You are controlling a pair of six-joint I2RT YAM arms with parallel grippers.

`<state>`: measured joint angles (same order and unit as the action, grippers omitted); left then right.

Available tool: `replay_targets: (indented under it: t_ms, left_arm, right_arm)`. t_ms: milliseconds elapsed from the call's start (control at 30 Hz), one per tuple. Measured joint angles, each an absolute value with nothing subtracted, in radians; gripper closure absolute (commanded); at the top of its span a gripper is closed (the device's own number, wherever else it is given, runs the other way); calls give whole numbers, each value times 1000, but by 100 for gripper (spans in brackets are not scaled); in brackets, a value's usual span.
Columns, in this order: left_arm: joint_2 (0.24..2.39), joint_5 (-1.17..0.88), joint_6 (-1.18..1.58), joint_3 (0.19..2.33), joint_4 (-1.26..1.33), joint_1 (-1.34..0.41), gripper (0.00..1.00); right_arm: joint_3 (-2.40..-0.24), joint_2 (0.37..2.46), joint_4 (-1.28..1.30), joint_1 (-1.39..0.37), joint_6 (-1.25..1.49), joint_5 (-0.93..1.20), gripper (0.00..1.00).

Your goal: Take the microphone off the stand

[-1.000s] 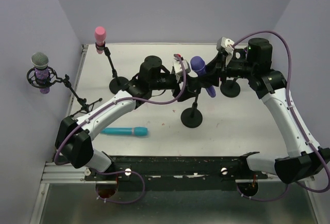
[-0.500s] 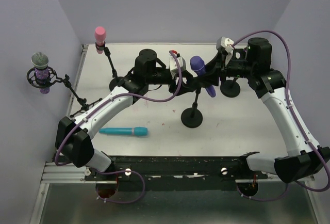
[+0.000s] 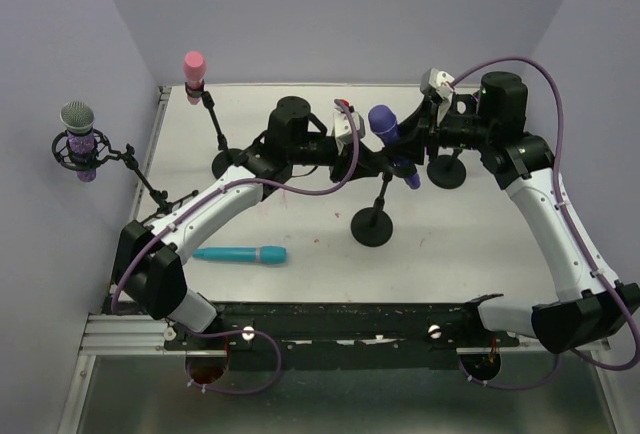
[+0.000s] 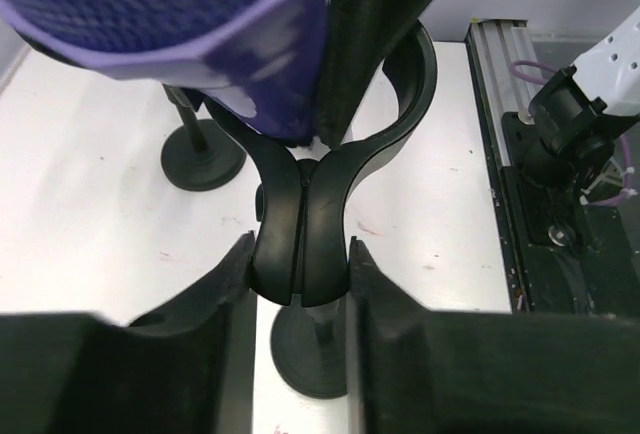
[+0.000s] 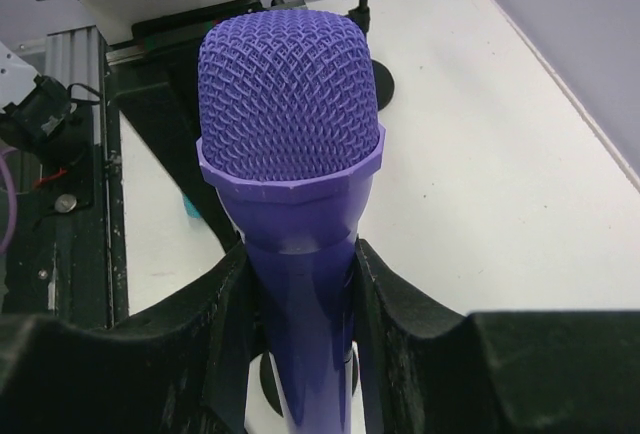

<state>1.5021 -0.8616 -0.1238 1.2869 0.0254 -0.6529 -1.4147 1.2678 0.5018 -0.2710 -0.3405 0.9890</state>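
The purple microphone (image 5: 290, 154), mesh-headed with a smooth handle, leans in the black forked clip (image 4: 300, 244) of the stand (image 3: 372, 226) at the middle of the bench (image 3: 480, 244). The right fingers (image 5: 400, 324) pinch its handle, and the left fingers (image 4: 200, 324) pinch the clip's neck. Both arms stretch inward.

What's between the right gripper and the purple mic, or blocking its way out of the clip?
Nothing visible. The right gripper has its fingers clamped on the purple mesh-headed microphone just under the head. Only the black plastic stand clip cradles it from below; the left gripper is shut on the clip's neck.
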Motion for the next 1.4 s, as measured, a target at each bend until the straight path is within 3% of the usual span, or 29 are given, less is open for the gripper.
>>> replay_targets:
  t_ms: [67, 267, 467, 500, 600, 800, 1133, 1400]
  left_arm:
    - [1503, -868, -115, 1287, 20, -655, 100]
    - [1506, -871, -114, 1287, 21, -654, 100]
    - [1509, -870, -112, 1288, 23, -651, 100]
    - [1509, -870, -112, 1288, 25, -650, 91]
    - [1510, -870, -107, 1289, 24, -650, 44]
    - [1510, -846, -51, 1357, -46, -655, 13]
    - [1444, -799, 121, 1584, -38, -655, 9]
    - [1455, -794, 244, 1606, -24, -655, 9]
  right_arm:
    - [-1415, 1269, 495, -271, -325, 984, 88]
    - [-1448, 1295, 435, -268, -197, 981, 96]
    - [-1697, 1401, 381, -271, -44, 980, 99]
    - [-1742, 1415, 378, -271, -26, 979, 99]
    - [-1908, 1462, 344, -271, 17, 958, 99]
    - [-2019, 1451, 249, -268, 66, 885, 99]
    - [-1697, 1375, 96, -268, 285, 868, 99]
    - [-1642, 1378, -38, -268, 439, 928, 99]
